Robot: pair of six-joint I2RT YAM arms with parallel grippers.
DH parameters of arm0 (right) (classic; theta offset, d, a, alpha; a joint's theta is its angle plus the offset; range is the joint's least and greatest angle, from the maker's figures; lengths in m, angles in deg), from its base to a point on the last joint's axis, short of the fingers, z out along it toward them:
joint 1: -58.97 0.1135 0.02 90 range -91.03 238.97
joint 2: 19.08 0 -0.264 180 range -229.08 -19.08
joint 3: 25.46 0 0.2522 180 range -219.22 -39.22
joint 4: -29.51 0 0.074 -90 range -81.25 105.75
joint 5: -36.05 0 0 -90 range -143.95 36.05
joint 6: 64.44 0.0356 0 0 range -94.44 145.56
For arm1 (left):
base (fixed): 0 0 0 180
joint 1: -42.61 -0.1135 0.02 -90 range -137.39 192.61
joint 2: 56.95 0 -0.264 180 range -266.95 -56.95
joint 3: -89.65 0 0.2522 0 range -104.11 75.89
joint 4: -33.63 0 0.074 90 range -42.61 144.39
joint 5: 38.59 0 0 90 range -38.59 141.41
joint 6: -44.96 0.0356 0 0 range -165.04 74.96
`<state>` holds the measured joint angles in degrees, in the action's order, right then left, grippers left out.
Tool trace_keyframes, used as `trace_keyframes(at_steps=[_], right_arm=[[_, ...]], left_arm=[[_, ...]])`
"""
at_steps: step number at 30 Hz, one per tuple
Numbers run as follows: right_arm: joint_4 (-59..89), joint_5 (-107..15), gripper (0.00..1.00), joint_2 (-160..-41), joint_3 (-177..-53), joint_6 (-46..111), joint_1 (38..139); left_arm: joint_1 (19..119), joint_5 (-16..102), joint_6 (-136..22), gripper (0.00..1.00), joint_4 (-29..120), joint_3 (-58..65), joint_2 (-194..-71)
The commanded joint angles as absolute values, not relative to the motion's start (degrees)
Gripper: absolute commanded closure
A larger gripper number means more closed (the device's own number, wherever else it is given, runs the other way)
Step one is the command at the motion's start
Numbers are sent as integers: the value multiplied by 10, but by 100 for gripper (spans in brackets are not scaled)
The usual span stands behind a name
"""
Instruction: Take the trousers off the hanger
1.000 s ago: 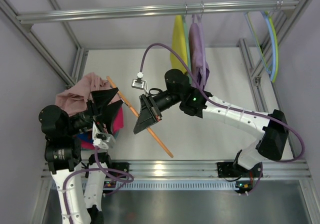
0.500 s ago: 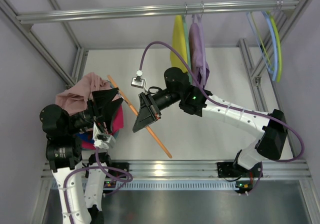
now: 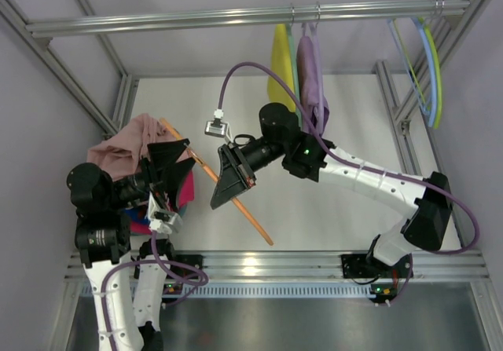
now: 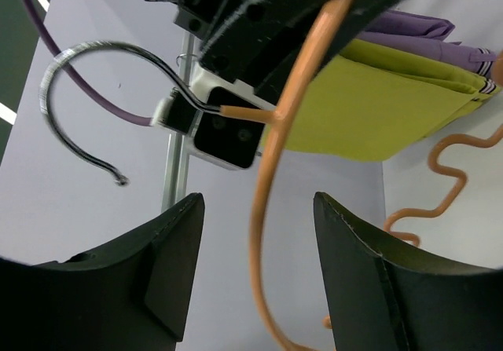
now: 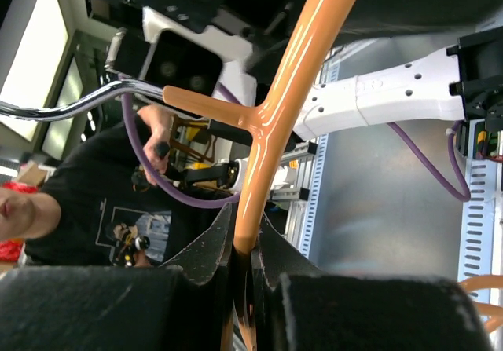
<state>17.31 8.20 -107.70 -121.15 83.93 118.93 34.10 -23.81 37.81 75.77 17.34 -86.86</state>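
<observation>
The orange hanger (image 3: 255, 227) slants above the table from upper left to lower right. My right gripper (image 3: 228, 182) is shut on its bar, as the right wrist view (image 5: 245, 237) shows, with the hanger (image 5: 291, 76) rising from the jaws. My left gripper (image 3: 187, 153) is open, with a jaw on each side of the hanger's upper left part. In the left wrist view the hanger (image 4: 271, 147) passes between the open jaws (image 4: 258, 202) without touching, and its metal hook (image 4: 71, 60) curves at the left. The pale pink trousers (image 3: 126, 143) lie heaped behind the left gripper, off the hanger.
A yellow garment (image 3: 280, 68) and a lilac garment (image 3: 310, 76) hang from the top rail (image 3: 196, 17). Blue and green hangers (image 3: 428, 60) hang at the far right. Magenta cloth (image 3: 186, 188) lies under the left gripper. Frame posts stand on both sides.
The left gripper has stayed almost still around the hanger. The right gripper still holds the hanger in nearly the same place.
</observation>
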Motion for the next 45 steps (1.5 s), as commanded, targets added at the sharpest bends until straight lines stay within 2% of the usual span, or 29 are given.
trace_keyframes(at_steps=[1, 5, 12, 14, 16, 17, 19, 23, 25, 26, 28, 29, 31, 32, 35, 40, 43, 45], right_arm=[[225, 110, 100, -1052, -1258, 815, 1186], [223, 111, 100, -1048, -1257, 815, 1179], [238, 111, 100, -1054, -1238, 828, 1209], [242, 108, 100, -1064, -1251, 830, 1216], [242, 108, 100, -1078, -1262, 835, 1225], [238, 109, 100, -1082, -1274, 831, 1230], [221, 109, 100, -1088, -1284, 822, 1232], [177, 101, 100, -1080, -1284, 775, 1221], [134, 88, 100, -1069, -1284, 754, 1215], [116, 81, 88, -1065, -1290, 726, 1210], [59, 61, 72, -1056, -1304, 694, 1200], [48, 61, 51, -1052, -1306, 678, 1184], [12, 54, 33, -1038, -1312, 654, 1165], [-26, 51, 22, -1031, -1313, 632, 1150], [-83, 14, 7, -990, -1298, 562, 1130], [-176, -144, 2, -908, -1271, 452, 1126], [-198, -142, 3, -897, -1265, 424, 1126], [-191, -113, 7, -890, -1249, 443, 1126]], left_arm=[[341, -275, 400, 35, 759, 184, -875], [341, -273, 411, 34, 759, 187, -878], [342, -282, 424, 40, 760, 180, -889], [342, -291, 425, 45, 760, 179, -893], [341, -300, 425, 52, 760, 180, -895], [342, -302, 429, 62, 760, 181, -896], [341, -302, 431, 69, 760, 181, -896], [342, -286, 418, 94, 761, 177, -896], [341, -281, 415, 100, 761, 178, -895], [341, -280, 410, 100, 762, 178, -896], [341, -272, 400, 100, 762, 177, -899], [341, -270, 394, 100, 762, 174, -901], [341, -261, 387, 100, 763, 168, -912], [342, -251, 387, 100, 761, 167, -914], [342, -230, 366, 100, 762, 163, -928], [342, -214, 274, 100, 762, 124, -970], [342, -213, 260, 100, 762, 111, -984], [343, -208, 261, 100, 762, 108, -990]])
